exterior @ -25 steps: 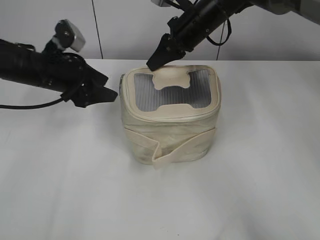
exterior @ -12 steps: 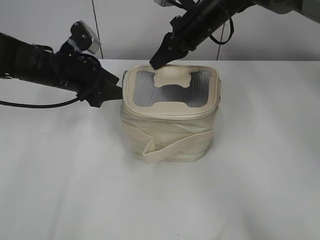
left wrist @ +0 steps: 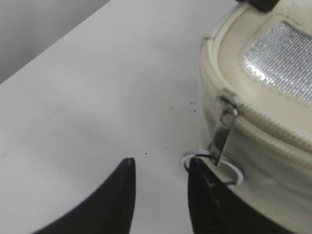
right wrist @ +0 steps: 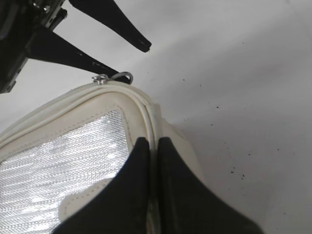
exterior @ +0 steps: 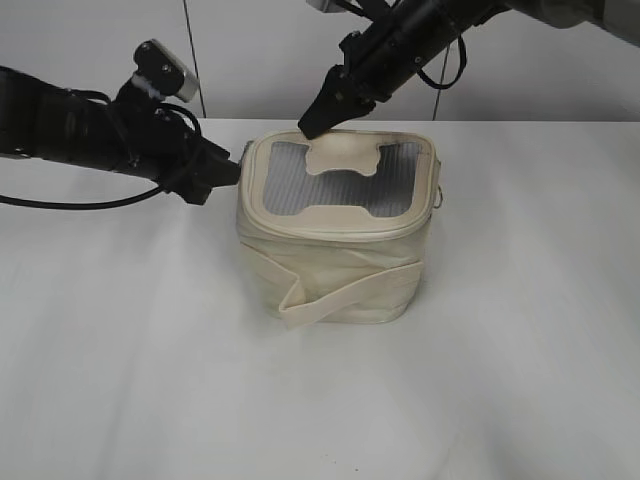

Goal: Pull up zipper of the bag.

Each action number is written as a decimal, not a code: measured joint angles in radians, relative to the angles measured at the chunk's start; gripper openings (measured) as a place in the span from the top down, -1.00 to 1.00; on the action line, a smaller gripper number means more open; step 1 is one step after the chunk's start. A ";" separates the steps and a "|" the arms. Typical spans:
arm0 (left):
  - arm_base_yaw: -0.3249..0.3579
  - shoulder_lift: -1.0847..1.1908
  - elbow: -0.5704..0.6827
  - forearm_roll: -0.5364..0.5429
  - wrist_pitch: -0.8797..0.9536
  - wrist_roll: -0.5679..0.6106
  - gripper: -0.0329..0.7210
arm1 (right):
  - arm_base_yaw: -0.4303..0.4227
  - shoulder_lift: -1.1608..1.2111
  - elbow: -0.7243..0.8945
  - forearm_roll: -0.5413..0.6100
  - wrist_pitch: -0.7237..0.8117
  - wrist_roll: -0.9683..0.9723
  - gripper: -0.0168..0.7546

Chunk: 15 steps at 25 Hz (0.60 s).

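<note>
**At the bag's left corner: fingers lining up on the ring pull**

On the white bench the bag is sitting upright near the middle, mesh lid facing up. The left gripper is hovering at the lid's left corner with its fingers parted and holding nothing; one finger is lying just beside the ring pull that is dangling from a silver slider on the zipper. The ring is not yet between the fingers, so the pull is judged not started. The right gripper is pinching the lid's rim seam at the rear corner, fingers closed on it, apparently steadying the bag.

The zipper track to the right of the slider is looking closed; what lies on its other side is hidden, so how much remains open cannot be told. A second pull is hanging at the right side.

The bench around the bag is offering open room on the left and front. The tight spot is the corner itself, where the left fingers, ring and bag wall are crowding together.
</note>
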<state>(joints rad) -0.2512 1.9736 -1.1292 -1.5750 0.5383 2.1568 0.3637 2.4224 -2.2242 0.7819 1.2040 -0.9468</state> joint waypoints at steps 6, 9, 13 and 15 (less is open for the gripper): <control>0.000 0.000 0.000 0.097 0.015 0.001 0.16 | 0.000 0.000 0.000 0.000 0.000 0.000 0.90; 0.000 0.000 0.000 0.127 0.029 0.002 0.11 | 0.000 0.000 0.000 0.000 0.000 0.000 0.90; 0.000 0.000 0.000 0.141 0.068 0.002 0.01 | 0.000 0.000 0.000 -0.001 0.000 0.000 0.90; 0.001 0.000 0.000 0.140 0.076 0.002 -0.01 | 0.000 0.000 0.000 -0.001 0.000 0.000 0.90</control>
<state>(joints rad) -0.2503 1.9736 -1.1292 -1.4351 0.6139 2.1589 0.3637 2.4224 -2.2242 0.7809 1.2040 -0.9468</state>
